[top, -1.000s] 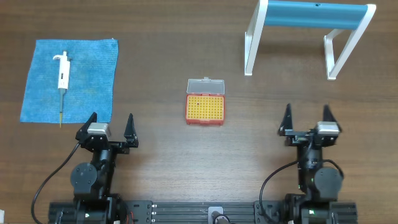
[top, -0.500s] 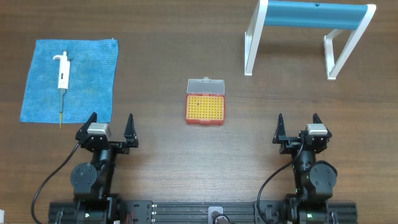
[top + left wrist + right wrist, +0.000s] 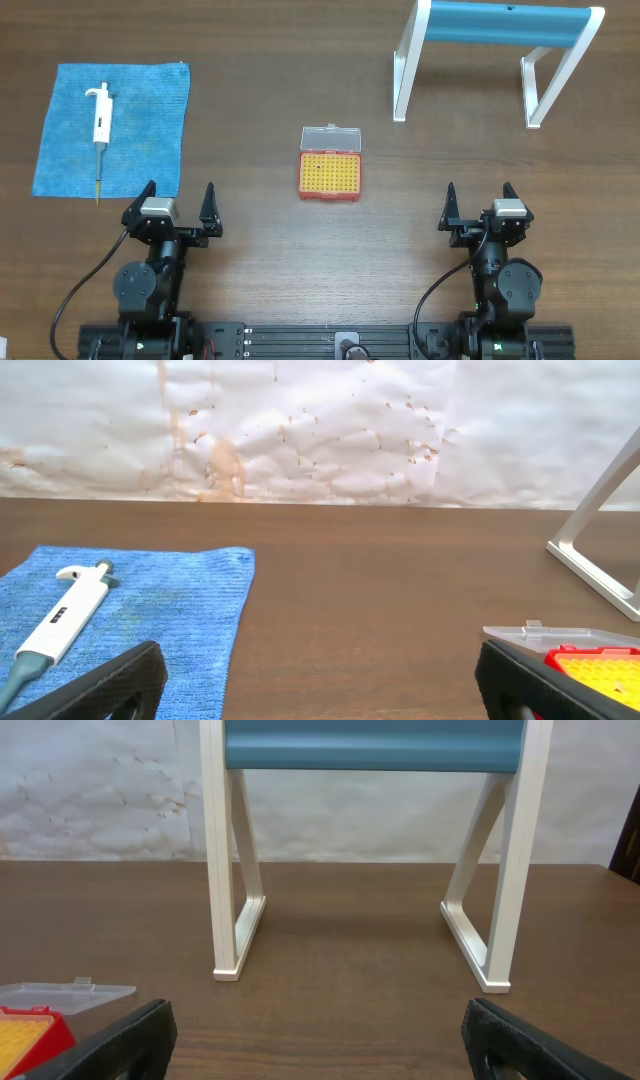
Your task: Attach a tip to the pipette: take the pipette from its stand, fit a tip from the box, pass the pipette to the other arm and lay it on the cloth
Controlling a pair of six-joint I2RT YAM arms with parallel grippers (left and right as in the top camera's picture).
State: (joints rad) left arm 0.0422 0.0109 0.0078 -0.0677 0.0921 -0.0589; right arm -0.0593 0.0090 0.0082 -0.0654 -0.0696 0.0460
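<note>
One pipette [image 3: 100,118], yellow tip fitted, lies on one blue cloth [image 3: 150,110] at table's far left. One tip box [image 3: 330,175], lid open, sits mid-table. One white-and-blue stand [image 3: 500,22] stands far right. Two arms low near bases: left gripper [image 3: 180,187] and right gripper [image 3: 478,187] both released, fingers spread.
</note>
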